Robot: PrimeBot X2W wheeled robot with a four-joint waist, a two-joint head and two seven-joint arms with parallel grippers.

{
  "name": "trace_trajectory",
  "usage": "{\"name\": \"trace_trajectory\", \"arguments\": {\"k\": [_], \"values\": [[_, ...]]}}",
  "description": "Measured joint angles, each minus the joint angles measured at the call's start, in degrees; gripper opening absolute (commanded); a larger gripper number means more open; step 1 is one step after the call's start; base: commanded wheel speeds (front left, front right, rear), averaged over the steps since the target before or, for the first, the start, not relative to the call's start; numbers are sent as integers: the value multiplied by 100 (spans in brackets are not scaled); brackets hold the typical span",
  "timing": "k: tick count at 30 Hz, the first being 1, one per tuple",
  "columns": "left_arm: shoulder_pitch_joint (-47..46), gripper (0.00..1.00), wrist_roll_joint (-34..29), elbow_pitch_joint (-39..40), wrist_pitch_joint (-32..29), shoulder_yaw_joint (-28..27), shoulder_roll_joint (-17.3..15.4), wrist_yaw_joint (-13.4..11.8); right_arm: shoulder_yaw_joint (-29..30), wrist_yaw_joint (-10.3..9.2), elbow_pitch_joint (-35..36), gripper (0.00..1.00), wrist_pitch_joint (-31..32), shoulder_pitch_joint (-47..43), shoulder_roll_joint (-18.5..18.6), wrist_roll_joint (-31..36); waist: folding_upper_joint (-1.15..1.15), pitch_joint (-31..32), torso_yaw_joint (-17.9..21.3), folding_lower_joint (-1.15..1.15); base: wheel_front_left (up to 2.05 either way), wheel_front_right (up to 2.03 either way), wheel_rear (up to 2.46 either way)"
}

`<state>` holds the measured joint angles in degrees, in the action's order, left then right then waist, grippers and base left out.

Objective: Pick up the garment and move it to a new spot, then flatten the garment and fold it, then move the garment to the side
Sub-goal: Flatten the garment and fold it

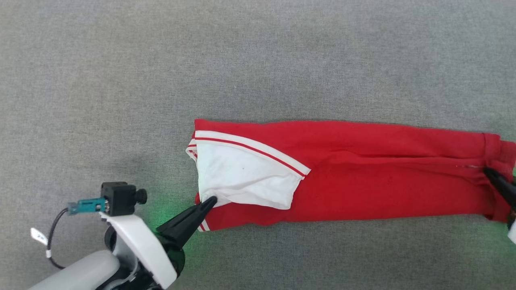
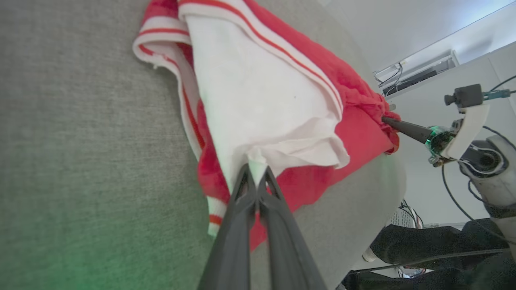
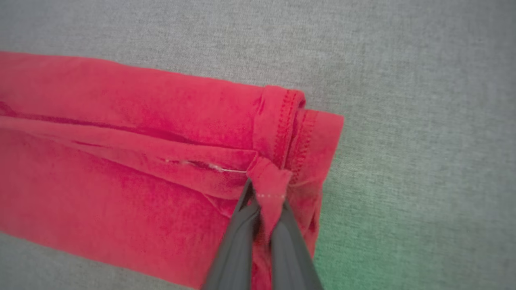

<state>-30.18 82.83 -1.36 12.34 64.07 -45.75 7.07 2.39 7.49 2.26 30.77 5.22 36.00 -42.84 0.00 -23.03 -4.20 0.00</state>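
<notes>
The red garment (image 1: 363,173) lies stretched out as a long band across the grey surface, from the middle to the right edge of the head view. Its white end panel (image 1: 242,173) with a thin red-and-white stripe band is at the left end. My left gripper (image 1: 210,200) is shut on the lower corner of that white panel (image 2: 258,161). My right gripper (image 1: 488,172) is shut on a pinch of red hem (image 3: 269,181) at the garment's right end. In the left wrist view my right gripper (image 2: 385,119) shows at the far end of the cloth.
A grey fabric-covered table (image 1: 161,80) spreads all around the garment, with wide room above and to the left. Green light from the grippers tints the surface (image 1: 161,209). Beyond the table edge in the left wrist view stands white furniture (image 2: 427,68) and dark cables.
</notes>
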Motion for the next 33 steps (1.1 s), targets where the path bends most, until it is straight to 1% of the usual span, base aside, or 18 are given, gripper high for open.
{"name": "trace_trajectory", "arguments": {"k": [1, 2, 7, 9, 10, 11, 12, 13, 14, 15, 18, 21, 24, 29, 33], "values": [[-27, 0, 0, -102, -18, 1, 74, 3, -53, 0, -92, 0, -54, 89, -25, 22, 0, -22, 4, 0, 0, 0, 0], [-27, 0, 0, -102, -18, 1, 74, 3, -53, 0, -92, 0, -54, 89, -25, 22, 0, -22, 4, 0, 0, 0, 0], [-217, 0, -78, -645, -74, 67, 323, 25, -343, 1, -498, 0, -293, 466, -109, 92, 0, -82, 45, 0, 0, 0, 0], [-250, 0, -123, -773, -40, 68, 398, 25, -431, 1, -595, 44, -385, 548, -115, 97, 0, -76, 62, 0, 0, 0, 0], [-250, 12, -124, -811, -12, 62, 421, 26, -456, 1, -623, 89, -404, 573, -114, 96, 0, -67, 69, 0, 0, 0, 0], [-250, 35, -136, -844, 31, 57, 438, 27, -477, 1, -638, 100, -419, 586, -108, 94, 0, -54, 74, 0, 0, 0, 0], [-249, 48, -177, -886, 52, 56, 452, 34, -475, 1, -648, 100, -449, 586, -107, 68, 0, -36, 77, 0, 0, 0, 0], [-248, 77, -220, -928, 87, 53, 470, 43, -441, 1, -664, 100, -452, 581, -124, -16, 0, -12, 77, 0, 0, 0, 0], [-240, 93, -245, -960, 133, 32, 495, 45, -400, 1, -657, 100, -450, 564, -138, -115, 0, 16, 75, 0, 0, 0, 0], [-218, 100, -254, -983, 163, -20, 539, 45, -354, 1, -644, 100, -448, 533, -130, -170, 0, 44, 67, 0, 0, 0, 0], [-59, 100, -338, -1005, 236, -238, 659, 45, -123, 0, -647, 100, -407, 367, 23, -203, 0, 132, 1, 0, 0, 0, 0], [153, 100, -487, -1029, 255, -554, 823, 45, 136, 0, -668, 100, -337, 225, 71, -305, 0, 214, -109, 0, 0, 0, 0], [448, 100, -654, -1149, 263, -1202, 1105, 44, 345, 0, -829, 100, -164, 79, 75, -425, 0, 292, -251, 0, 0, 0, 0], [1032, 100, -1037, -1285, 263, -2192, 1660, 44, 532, 0, -1092, 100, 23, -52, 59, -489, 0, 415, -507, 0, 0, 0, 0], [1374, 100, -1736, -1478, 263, -3027, 1976, 44, 603, 0, -1292, 100, 159, -63, 32, -489, 0, 506, -673, 0, 0, 0, 0]]}}
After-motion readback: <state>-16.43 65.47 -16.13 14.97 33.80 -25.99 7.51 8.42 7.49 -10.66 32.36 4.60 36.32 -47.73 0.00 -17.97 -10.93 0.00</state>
